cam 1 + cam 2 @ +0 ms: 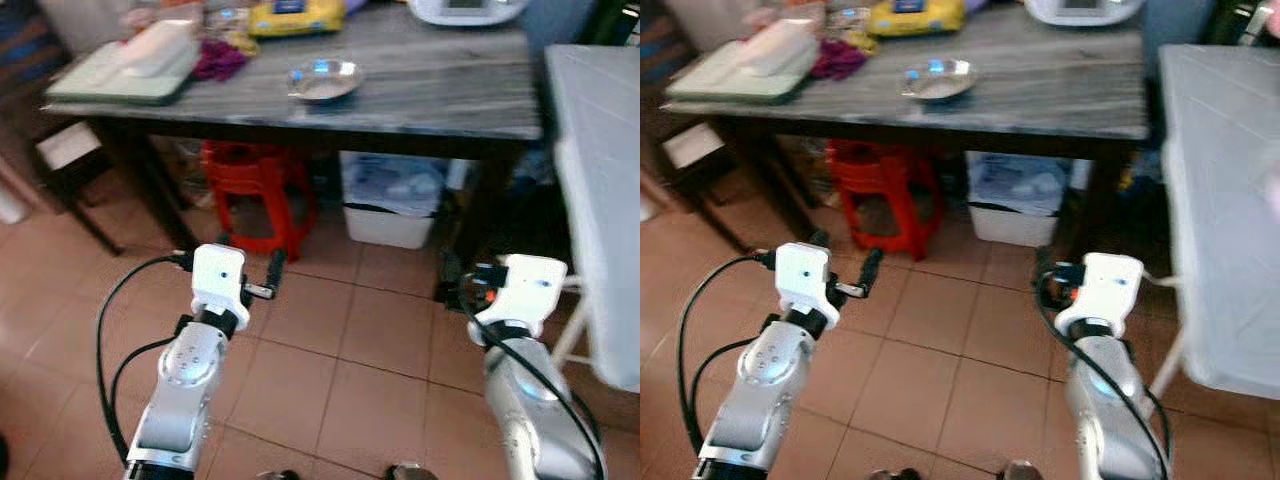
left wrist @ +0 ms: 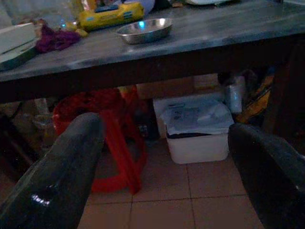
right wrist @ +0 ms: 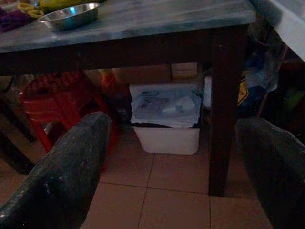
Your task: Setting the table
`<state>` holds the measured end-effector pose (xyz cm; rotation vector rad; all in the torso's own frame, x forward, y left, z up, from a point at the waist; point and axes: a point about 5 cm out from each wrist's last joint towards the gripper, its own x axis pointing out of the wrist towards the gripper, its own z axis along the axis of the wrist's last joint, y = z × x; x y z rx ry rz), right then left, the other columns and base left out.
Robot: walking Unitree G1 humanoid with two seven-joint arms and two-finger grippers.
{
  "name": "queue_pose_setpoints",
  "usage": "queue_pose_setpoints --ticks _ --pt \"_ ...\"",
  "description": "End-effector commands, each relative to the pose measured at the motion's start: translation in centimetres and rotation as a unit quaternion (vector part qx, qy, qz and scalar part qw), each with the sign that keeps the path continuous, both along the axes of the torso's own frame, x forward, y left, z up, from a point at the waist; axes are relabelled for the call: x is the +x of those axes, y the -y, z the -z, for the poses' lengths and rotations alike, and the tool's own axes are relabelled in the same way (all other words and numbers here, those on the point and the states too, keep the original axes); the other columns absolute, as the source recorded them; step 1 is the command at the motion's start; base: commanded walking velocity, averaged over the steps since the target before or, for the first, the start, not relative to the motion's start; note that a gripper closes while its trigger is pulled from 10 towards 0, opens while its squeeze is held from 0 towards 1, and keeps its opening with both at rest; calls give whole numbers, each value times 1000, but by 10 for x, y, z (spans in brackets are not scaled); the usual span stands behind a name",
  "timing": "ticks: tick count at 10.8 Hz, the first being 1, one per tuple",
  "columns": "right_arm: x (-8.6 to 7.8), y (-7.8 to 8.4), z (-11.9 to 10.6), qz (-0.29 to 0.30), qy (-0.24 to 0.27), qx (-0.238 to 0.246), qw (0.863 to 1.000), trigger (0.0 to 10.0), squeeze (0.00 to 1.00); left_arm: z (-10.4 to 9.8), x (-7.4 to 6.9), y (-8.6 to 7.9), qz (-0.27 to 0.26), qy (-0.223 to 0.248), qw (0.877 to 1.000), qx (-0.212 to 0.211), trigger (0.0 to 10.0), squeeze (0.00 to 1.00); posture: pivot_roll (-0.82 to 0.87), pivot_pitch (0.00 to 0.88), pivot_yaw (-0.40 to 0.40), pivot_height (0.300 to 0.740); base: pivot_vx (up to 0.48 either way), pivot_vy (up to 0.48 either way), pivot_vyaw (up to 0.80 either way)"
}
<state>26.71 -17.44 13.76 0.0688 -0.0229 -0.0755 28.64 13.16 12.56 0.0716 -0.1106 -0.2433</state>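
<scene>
A shallow metal bowl (image 1: 325, 80) sits near the front edge of a grey wood-grain table (image 1: 440, 90) ahead of me. Both arms are raised over the tiled floor, short of the table and a little higher than its top. My left gripper (image 1: 250, 255) points toward the table, and its two black fingers (image 2: 71, 162) stand wide apart with nothing between them. My right gripper (image 3: 172, 124) is also open and empty, facing the table's right leg (image 3: 221, 109). The bowl (image 2: 144, 29) lies beyond both grippers.
On the table's far left lie a pale tray (image 1: 125, 70), a purple cloth (image 1: 218, 60) and a yellow packet (image 1: 295, 15). A red plastic stool (image 1: 255, 190) and a white bin (image 1: 390, 205) of papers stand under the table. A white tabletop (image 1: 600, 180) juts in at right.
</scene>
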Motion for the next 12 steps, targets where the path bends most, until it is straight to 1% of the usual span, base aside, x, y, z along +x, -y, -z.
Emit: queue_pose_setpoints --ticks 1,3,4,5,6,7,9,10,12 --pt "-1 2 -1 3 2 -1 1000 10000 0 0 -1 0 2 -4 1000 -3 10000 0 -129 141 125 740 0 -364 -419" --pt "-1 4 -3 11 9 -5 1000 10000 0 -1 0 -1 3 -3 1000 -1 10000 0 -128 140 127 740 0 -366 0" --pt "-2 6 -7 14 22 -12 1000 10000 0 -2 0 -1 3 -2 1000 -2 10000 0 -129 142 127 740 0 -360 0" --pt "-2 7 -19 17 53 -34 998 10000 0 -9 1 0 5 6 1000 -10 10000 0 -130 143 126 740 0 -360 0" --pt "-3 8 -25 20 65 -48 997 10000 0 -14 1 1 6 12 1000 -15 10000 0 -133 144 124 740 0 -352 0" --pt "-3 9 -28 25 70 -57 996 10000 0 -16 1 2 6 14 1000 -17 10000 0 -133 145 123 740 0 -352 0" --pt "-6 8 -30 29 79 -75 994 10000 0 -13 0 3 9 11 1000 -18 10000 0 -137 146 121 740 0 -352 0" --pt "-7 8 -29 31 77 -77 994 10000 0 -13 -1 3 10 8 1000 -19 10000 0 -137 146 121 740 0 -352 -431" --pt "-7 6 -29 28 75 -78 994 10000 0 -13 -1 3 12 8 1000 -18 10000 0 -136 148 118 740 0 -352 -800"
